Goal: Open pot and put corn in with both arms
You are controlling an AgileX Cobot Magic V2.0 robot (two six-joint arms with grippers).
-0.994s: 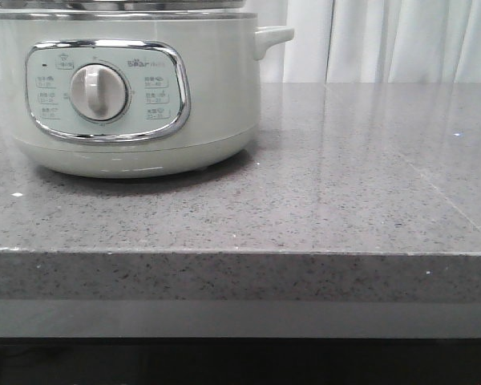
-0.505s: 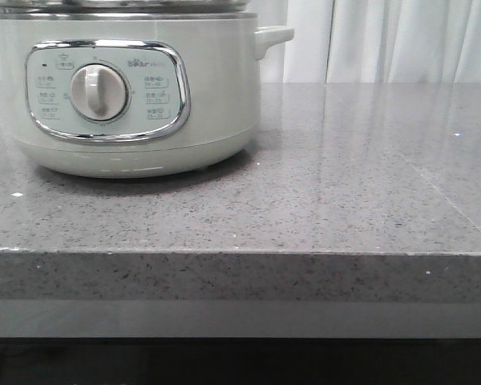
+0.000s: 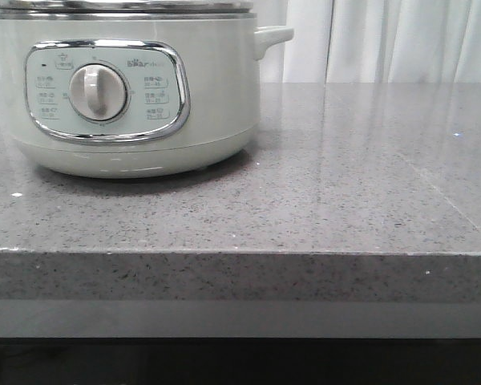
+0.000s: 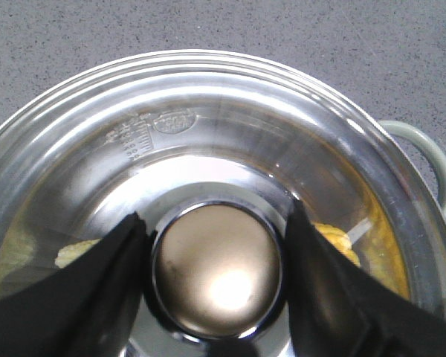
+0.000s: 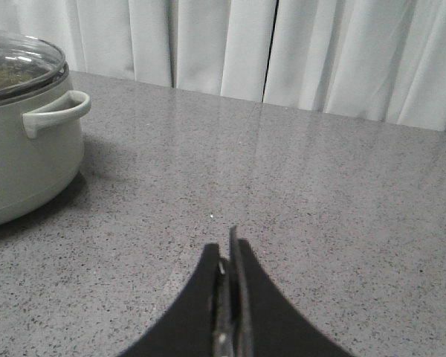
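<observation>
The pale green-white pot (image 3: 216, 104) stands at the left on the grey counter, also in the right wrist view (image 5: 22, 163). Its glass lid (image 4: 208, 134) with a steel rim sits on the pot. My left gripper (image 4: 215, 249) is above it, its black fingers (image 4: 111, 282) closed against both sides of the steel lid knob (image 4: 215, 268). The yellow corn (image 4: 334, 242) lies inside the pot, seen through the glass and partly hidden by the fingers. My right gripper (image 5: 229, 249) is shut and empty, well above the counter to the right of the pot.
The grey speckled counter (image 3: 345, 200) stretches right of the pot, with its front edge (image 3: 240, 253) near. White curtains (image 3: 401, 40) hang behind. The pot's side handle (image 5: 56, 113) sticks out towards my right gripper.
The lid's steel rim at the top of the front view has shifted slightly downward onto the pot. The pot has not moved.
</observation>
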